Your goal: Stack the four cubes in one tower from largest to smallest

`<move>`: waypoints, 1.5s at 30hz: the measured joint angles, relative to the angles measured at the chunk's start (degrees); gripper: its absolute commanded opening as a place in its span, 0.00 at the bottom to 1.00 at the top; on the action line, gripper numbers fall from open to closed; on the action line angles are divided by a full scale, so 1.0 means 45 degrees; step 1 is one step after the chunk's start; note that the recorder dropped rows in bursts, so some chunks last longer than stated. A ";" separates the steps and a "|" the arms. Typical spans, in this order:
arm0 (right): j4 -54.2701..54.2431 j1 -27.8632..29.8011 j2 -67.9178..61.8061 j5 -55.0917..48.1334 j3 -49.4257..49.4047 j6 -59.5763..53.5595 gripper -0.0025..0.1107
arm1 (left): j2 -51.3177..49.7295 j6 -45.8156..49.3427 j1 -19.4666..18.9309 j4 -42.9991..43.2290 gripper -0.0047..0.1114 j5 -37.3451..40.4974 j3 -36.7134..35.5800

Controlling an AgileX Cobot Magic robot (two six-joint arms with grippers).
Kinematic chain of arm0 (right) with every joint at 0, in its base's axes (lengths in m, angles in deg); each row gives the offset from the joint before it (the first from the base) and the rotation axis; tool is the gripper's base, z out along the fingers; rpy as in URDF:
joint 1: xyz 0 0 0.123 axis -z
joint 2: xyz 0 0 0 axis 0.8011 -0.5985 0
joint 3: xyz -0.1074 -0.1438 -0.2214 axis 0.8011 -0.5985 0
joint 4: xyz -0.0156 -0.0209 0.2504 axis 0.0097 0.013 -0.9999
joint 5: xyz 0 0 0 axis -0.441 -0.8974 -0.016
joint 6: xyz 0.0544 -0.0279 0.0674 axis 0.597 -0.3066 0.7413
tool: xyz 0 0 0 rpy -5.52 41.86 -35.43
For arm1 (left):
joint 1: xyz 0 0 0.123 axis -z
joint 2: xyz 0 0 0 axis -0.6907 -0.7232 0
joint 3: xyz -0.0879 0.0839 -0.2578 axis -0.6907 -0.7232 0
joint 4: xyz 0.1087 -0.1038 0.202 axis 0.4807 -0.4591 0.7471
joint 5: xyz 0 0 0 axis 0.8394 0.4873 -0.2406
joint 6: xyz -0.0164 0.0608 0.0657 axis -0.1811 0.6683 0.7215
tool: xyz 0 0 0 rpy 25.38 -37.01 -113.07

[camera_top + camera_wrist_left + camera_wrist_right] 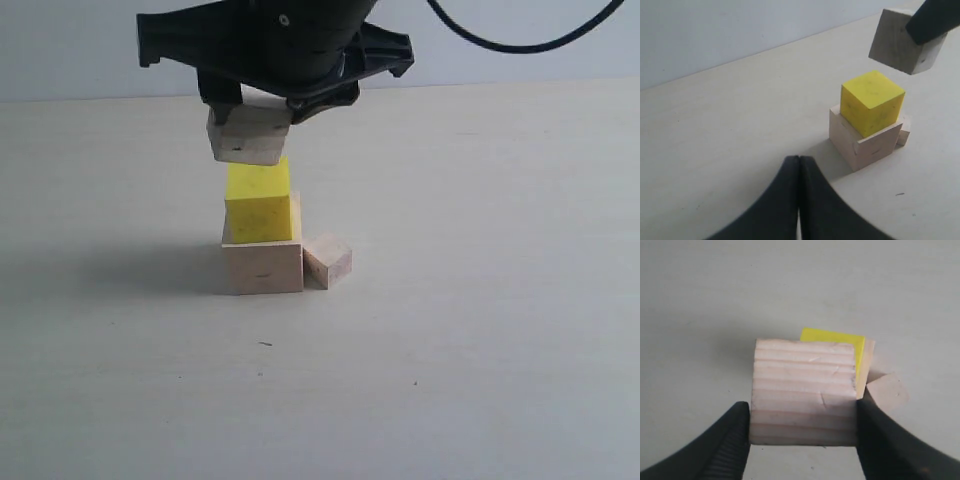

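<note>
Left gripper nearest in its own view, fingers pressed together, nothing held; exterior view misses it. Beyond it I see large cube on table, yellow cube on top, turned slightly off square. Loose cube just beside large cube's right side, plain in exterior view, mostly hidden from left wrist. Right gripper clamped on held cube, tilted, above yellow cube. Left wrist view shows clear gap between them; right wrist view hides it.
</note>
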 measured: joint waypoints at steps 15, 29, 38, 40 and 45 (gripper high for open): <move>0.1882 -0.0478 -0.0701 -0.0658 0.0194 0.1758 0.02 | 0.0000 -0.0040 0.0000 -0.0088 0.04 0.0000 0.0000; 0.2657 -0.0876 -0.2684 -0.2747 0.2655 0.1420 0.02 | 0.0000 -0.0040 0.0000 -0.0145 0.04 0.0000 0.0000; 0.3056 -0.0975 -0.2997 -0.2670 0.2655 0.1861 0.02 | 0.0000 -0.0040 0.0000 -0.0145 0.04 0.0000 0.0000; 0.3085 -0.0975 -0.3058 -0.2670 0.2655 0.1950 0.02 | 0.0000 -0.0040 0.0000 -0.0145 0.04 0.0000 0.0000; 0.3134 -0.0975 -0.3221 -0.2670 0.2655 0.2062 0.02 | 0.0000 -0.0040 0.0000 -0.0178 0.04 0.0000 0.0000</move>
